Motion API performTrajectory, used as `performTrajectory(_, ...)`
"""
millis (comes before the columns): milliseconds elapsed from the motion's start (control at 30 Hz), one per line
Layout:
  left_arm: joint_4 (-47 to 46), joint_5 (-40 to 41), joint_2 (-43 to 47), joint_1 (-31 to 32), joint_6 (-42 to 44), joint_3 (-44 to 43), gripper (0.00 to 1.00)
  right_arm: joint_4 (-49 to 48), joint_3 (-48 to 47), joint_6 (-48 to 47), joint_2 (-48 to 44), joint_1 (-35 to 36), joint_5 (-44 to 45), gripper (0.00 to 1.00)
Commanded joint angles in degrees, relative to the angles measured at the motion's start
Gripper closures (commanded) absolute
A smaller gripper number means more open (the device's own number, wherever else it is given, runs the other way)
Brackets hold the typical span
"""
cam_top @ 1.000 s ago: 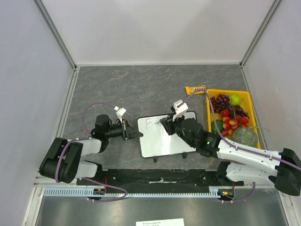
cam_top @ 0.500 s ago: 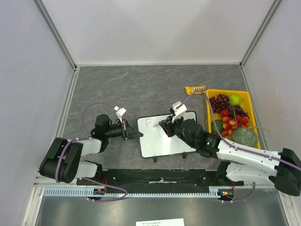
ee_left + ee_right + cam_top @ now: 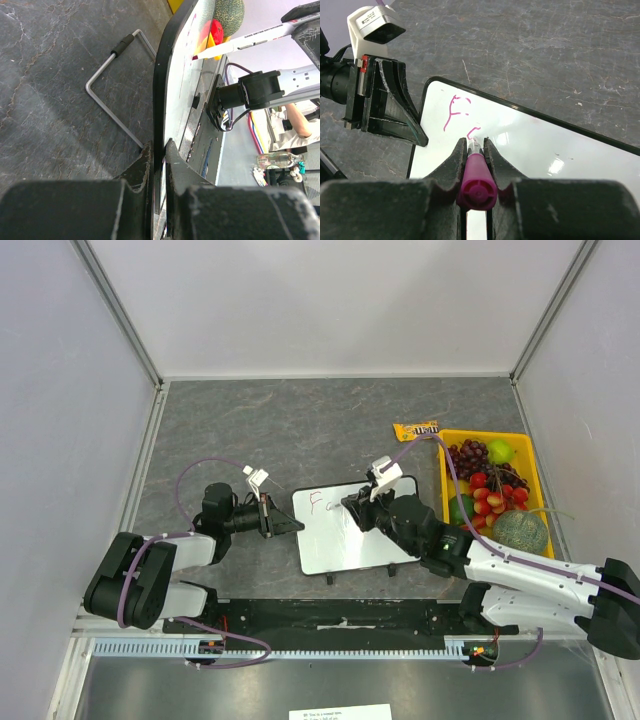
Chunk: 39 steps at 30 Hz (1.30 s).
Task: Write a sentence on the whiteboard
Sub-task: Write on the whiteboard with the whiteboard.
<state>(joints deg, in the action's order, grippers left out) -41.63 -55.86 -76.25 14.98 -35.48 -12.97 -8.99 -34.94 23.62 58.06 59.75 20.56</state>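
**Desk:** What could go wrong from here?

**Me:** I'm watching the right gripper (image 3: 476, 145). It is clamped on the pink marker (image 3: 476, 182), and the tip is meeting the whiteboard (image 3: 535, 145) just after the "F" of the sentence (image 3: 455, 111). If I'm pressing too hard, the board could skid or the marker could slide up between the fingers. If I'm pressing too lightly, the stroke could skip.

**Desk:** Is the board being held?

**Me:** Yes. The left gripper (image 3: 157, 150) is pinching its left edge, closed on the black frame. That hold is narrow, so I'm judging that a sideways push could twist the board out. The board is standing propped up toward the near edge of the surface (image 3: 300, 430), about midway along it.

**Desk:** Any containers?

**Me:** One, a yellow tray (image 3: 485, 434) by the right edge. It is carrying dark grapes (image 3: 470, 455), a green fruit (image 3: 500, 451), small red fruits (image 3: 495, 502) and a netted melon (image 3: 520, 530). A candy bar (image 3: 416, 429) is lying outside it, at its far left corner.
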Motion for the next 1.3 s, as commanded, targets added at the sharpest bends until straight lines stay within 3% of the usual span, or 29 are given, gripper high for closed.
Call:
performTrajectory(0, 2.34, 3.30, -0.66, 0.22, 3.58, -0.83, 0.98, -0.58, -0.65, -0.76, 0.03, -0.16, 5.02, 1.00)
performTrajectory(733, 2.43, 3.30, -0.66, 0.48, 3.49, -0.91, 0.98, -1.73, -1.01, -0.85, 0.03, -0.16, 7.22, 1.00)
performTrajectory(1267, 2.52, 3.30, -0.74, 0.40, 3.67, -0.91, 0.98, 0.29, 0.57, -0.33, -0.41, -0.16, 4.15, 1.00)
